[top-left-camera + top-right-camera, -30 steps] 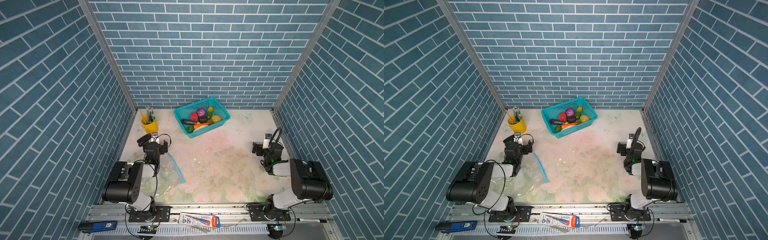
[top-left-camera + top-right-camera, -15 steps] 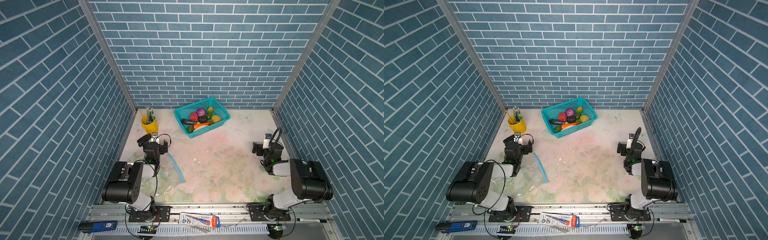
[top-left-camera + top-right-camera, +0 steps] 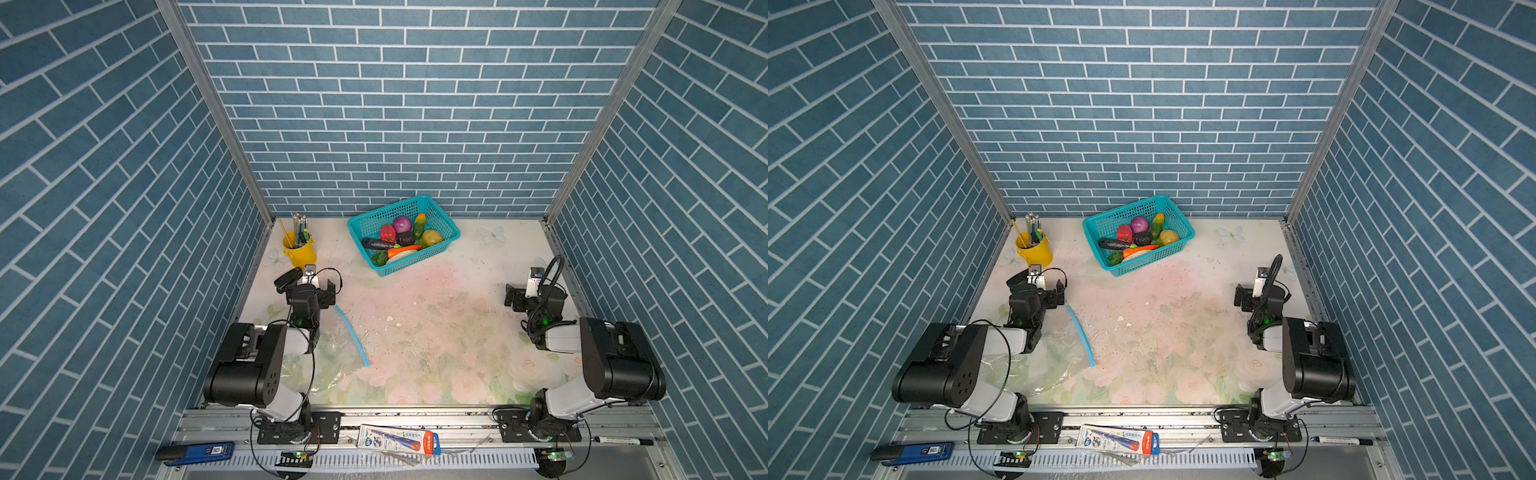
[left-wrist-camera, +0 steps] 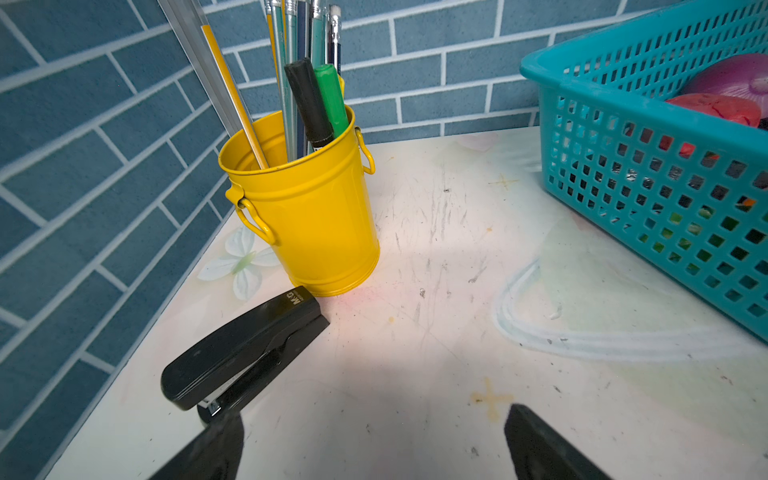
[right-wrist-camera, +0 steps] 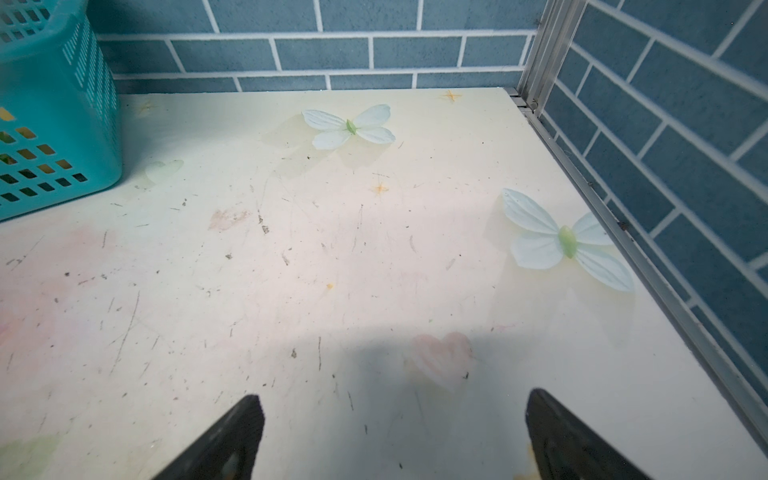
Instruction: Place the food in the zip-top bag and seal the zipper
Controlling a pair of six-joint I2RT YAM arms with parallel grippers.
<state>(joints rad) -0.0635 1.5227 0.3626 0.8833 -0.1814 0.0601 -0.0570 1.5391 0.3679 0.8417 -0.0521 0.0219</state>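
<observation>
Risk: the limp zip-top bag (image 3: 332, 362) may slide during loading.
Wide and empty: left gripper (image 4: 374, 415), right gripper (image 5: 395, 397); food (image 3: 400, 240) in teal basket (image 3: 415, 266) at worktop (image 3: 436, 291) rear edge; zip-top bag flat near front-left corner.

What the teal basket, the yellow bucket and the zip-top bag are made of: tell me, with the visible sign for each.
Teal basket: probably moulded plastic; matte, with an even grid of holes and a thick rounded rim.
Yellow bucket: looks like painted sheet metal; glossy, with pressed ridges and handle loops at the sides.
Zip-top bag: thin clear plastic film; crinkled, glinting and see-through.
</observation>
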